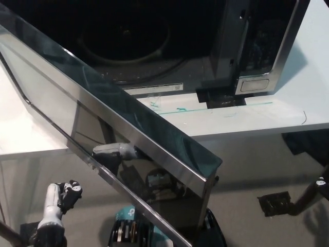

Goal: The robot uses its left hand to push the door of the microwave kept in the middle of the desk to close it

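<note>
Microwave [205,46] on desk [308,92], door [118,139] open; left hand [61,200] low, fingers' state unclear

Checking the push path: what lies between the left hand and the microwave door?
In the head view, nothing: the left hand hangs at lower left, apart from the open microwave door; only bare floor shows between.

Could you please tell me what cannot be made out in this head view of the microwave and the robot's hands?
- White left hand, lower left: small and partly dark, so fingers cannot be judged.
- Black right arm: cut off by the right edge; its hand is only partly in view.
- Dark microwave cavity: too dim to see the interior clearly.
- Open mirrored steel microwave door: covers the desk front; reflections confuse what lies behind.
- Control panel: labels too small.
</note>
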You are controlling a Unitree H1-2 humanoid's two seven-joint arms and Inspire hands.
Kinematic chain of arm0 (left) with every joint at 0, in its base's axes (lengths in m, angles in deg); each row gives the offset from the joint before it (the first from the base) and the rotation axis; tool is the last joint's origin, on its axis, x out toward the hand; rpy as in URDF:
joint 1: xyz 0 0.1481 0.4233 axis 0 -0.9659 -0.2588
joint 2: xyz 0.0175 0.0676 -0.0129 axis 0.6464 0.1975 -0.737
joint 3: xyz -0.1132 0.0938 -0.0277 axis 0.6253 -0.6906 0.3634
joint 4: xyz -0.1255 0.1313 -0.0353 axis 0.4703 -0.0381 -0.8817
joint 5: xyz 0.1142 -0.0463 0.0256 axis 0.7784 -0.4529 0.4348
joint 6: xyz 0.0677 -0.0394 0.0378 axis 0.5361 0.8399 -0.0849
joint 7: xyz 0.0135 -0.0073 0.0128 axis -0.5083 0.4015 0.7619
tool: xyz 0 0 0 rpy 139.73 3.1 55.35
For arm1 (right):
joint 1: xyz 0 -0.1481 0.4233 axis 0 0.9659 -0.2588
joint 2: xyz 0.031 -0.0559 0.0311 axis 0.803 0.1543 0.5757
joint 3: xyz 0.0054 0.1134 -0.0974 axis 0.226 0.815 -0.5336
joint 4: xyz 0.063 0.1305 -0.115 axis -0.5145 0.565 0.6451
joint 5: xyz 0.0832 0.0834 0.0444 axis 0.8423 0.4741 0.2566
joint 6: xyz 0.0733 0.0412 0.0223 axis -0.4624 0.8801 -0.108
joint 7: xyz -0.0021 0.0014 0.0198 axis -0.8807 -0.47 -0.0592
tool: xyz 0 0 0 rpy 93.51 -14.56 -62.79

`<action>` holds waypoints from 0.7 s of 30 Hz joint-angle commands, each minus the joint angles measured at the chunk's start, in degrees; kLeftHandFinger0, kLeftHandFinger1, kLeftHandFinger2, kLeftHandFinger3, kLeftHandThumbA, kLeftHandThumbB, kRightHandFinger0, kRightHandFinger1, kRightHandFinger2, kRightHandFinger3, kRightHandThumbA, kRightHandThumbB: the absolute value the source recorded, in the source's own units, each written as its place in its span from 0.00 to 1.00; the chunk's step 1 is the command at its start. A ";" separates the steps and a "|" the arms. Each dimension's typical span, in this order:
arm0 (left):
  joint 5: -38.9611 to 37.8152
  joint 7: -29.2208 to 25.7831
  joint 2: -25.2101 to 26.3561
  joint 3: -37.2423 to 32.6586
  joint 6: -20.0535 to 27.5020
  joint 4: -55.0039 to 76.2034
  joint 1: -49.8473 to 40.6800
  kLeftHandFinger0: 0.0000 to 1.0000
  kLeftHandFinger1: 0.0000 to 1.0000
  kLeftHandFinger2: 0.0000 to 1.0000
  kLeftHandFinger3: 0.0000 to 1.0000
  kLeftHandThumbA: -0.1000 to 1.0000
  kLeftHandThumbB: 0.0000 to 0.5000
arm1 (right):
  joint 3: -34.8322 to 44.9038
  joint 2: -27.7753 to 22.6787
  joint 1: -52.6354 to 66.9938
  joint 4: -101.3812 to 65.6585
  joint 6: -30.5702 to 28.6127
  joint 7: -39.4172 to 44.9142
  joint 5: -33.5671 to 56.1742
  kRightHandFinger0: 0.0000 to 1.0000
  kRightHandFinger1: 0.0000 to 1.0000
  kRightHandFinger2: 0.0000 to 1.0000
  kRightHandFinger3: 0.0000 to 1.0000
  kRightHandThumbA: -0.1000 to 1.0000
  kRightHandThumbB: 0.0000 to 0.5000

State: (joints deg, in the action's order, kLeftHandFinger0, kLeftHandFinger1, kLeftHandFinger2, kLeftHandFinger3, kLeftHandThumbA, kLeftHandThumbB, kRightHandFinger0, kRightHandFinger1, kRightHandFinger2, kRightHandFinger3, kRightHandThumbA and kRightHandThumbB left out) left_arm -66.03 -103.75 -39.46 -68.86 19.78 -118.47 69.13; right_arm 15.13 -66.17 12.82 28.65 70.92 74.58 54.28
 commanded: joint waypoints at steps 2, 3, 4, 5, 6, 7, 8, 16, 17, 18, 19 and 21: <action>5.46 -0.69 2.15 -0.77 -7.36 18.82 -7.76 0.09 0.12 0.29 0.46 0.22 0.00 | 0.22 -2.03 -2.59 -0.70 -2.26 0.44 1.40 0.99 0.98 1.00 1.00 0.38 0.35; 5.45 0.28 2.36 -0.73 -8.61 22.22 -9.10 0.12 0.14 0.30 0.45 0.21 0.00 | 0.02 -2.19 -2.62 -0.59 -2.64 0.49 1.16 0.98 0.98 1.00 1.00 0.38 0.35; 5.46 0.72 2.45 -0.70 -9.26 23.81 -9.77 0.13 0.15 0.30 0.44 0.20 0.00 | -0.08 -2.24 -2.62 -0.51 -2.81 0.52 1.04 0.98 0.98 1.00 1.00 0.38 0.35; 6.17 1.76 3.09 -0.96 -10.85 28.10 -11.74 0.15 0.15 0.30 0.44 0.19 0.00 | 0.77 -1.99 -2.58 -0.55 -3.02 1.28 2.36 0.98 0.97 1.00 1.00 0.37 0.37; 7.29 4.52 4.88 -1.92 -13.04 34.66 -13.79 0.20 0.20 0.35 0.49 0.18 0.00 | 1.08 -2.25 -3.00 -0.12 -4.25 1.39 2.66 0.91 0.90 0.98 1.00 0.35 0.36; 7.29 4.59 4.89 -1.95 -13.34 34.95 -13.88 0.20 0.20 0.36 0.49 0.18 0.00 | 1.08 -2.25 -3.00 -0.12 -4.26 1.39 2.66 0.91 0.89 0.98 1.00 0.35 0.36; 7.67 5.45 5.70 -2.17 -14.04 37.47 -15.08 0.20 0.20 0.36 0.49 0.19 0.00 | 0.85 -2.23 -2.81 -0.61 -3.78 1.13 2.31 1.00 0.98 1.00 1.00 0.38 0.36; 13.80 9.78 10.86 -5.01 -17.85 55.21 -24.43 0.22 0.22 0.32 0.43 0.15 0.00 | 1.13 -2.33 -2.50 -0.49 -3.31 2.36 3.30 1.00 1.00 1.00 1.00 0.36 0.27; 15.13 9.85 11.32 -5.47 -17.77 56.40 -24.95 0.21 0.21 0.32 0.42 0.17 0.00 | 1.14 -2.29 -2.52 -0.61 -3.12 2.13 3.30 1.00 0.99 1.00 1.00 0.36 0.27; 16.55 9.73 12.39 -5.74 -14.25 58.45 -25.84 0.16 0.17 0.28 0.40 0.15 0.00 | 0.82 -2.40 -2.46 -0.92 -2.66 1.74 2.80 1.00 0.99 1.00 1.00 0.38 0.30; 16.53 9.65 12.55 -5.76 -13.67 58.90 -25.99 0.15 0.16 0.27 0.39 0.12 0.00 | 0.83 -2.39 -2.48 -0.87 -2.78 1.65 2.81 1.00 0.99 1.00 1.00 0.38 0.31; 21.27 8.96 14.20 -6.31 -10.26 63.64 -25.66 0.00 0.07 0.20 0.38 0.14 0.00 | 0.86 -2.40 -2.19 -0.86 -4.00 1.92 2.99 0.95 0.92 0.99 1.00 0.37 0.31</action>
State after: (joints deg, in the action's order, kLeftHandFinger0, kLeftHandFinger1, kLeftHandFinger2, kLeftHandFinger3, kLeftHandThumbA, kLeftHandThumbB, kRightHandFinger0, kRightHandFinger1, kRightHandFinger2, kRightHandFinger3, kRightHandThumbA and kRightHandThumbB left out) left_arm -56.22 -98.01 -30.18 -73.66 8.08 -65.40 44.16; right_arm 15.35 -66.30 12.87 28.76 70.80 75.07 55.44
